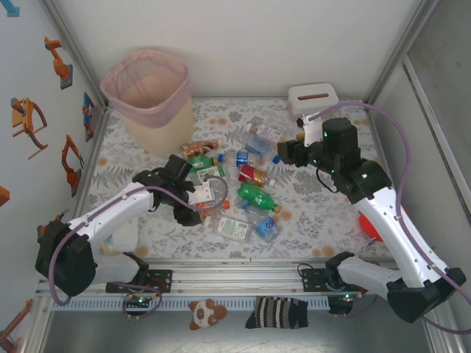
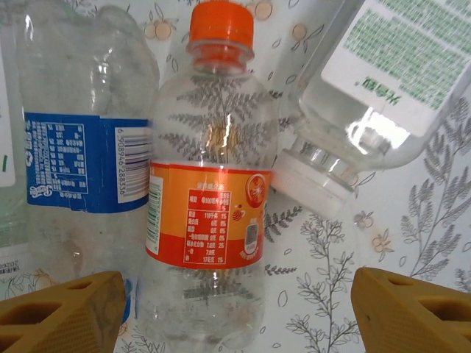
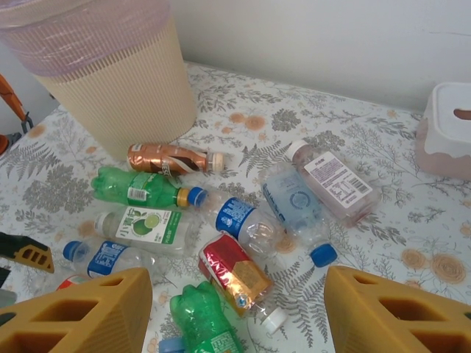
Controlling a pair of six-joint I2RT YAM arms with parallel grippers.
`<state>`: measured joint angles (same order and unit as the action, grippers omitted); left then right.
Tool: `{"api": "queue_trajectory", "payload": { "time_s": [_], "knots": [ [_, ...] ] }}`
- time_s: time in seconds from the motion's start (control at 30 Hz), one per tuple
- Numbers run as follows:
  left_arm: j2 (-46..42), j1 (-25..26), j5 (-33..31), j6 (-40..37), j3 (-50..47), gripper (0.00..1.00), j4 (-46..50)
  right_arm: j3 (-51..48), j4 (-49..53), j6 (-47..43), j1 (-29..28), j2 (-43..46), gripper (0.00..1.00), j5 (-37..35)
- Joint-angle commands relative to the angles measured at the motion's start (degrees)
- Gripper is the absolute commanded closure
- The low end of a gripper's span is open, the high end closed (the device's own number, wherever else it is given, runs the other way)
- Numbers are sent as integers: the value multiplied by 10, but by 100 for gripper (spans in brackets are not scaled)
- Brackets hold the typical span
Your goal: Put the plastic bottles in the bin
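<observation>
Orange-capped bottle (image 2: 210, 206): lying on the near side of the bin (image 1: 158, 121), long axis straight ahead of my left claw (image 2: 237, 298), cap pointing away | left claw: wide, above it, holding nothing | right claw (image 3: 237, 298): part open, empty, farther off.

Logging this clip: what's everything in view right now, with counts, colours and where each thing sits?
plastic bottles: about a dozen, green or clear, lying scattered mid-table
bin: one, pale pink and cream, far left corner
lidded box: one, white and pink, far right
table cover: one, grey floral print, under everything
soft toy: one, brown and white, near edge below the rail
striped cloth: one, black and white, beside the toy
left gripper: one, tan fingers, open above an orange-capped bottle
right gripper: one, tan fingers, open above the bottles
</observation>
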<state>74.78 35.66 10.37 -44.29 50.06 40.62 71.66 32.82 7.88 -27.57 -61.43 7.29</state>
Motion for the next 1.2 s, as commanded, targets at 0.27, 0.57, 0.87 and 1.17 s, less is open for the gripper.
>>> {"api": "queue_trajectory", "payload": {
  "time_s": [0.27,0.57,0.87,1.17],
  "knots": [
    [81,1,-28,-3,23,21,3,-3,3,1,-1,9,38,14],
    [138,2,-18,24,49,21,9,-23,-1,8,-1,19,38,11],
    [172,3,-17,37,64,23,17,-24,1,0,-1,25,38,7],
    [179,2,-18,41,64,27,21,-26,1,3,-1,24,38,10]
  ]
}}
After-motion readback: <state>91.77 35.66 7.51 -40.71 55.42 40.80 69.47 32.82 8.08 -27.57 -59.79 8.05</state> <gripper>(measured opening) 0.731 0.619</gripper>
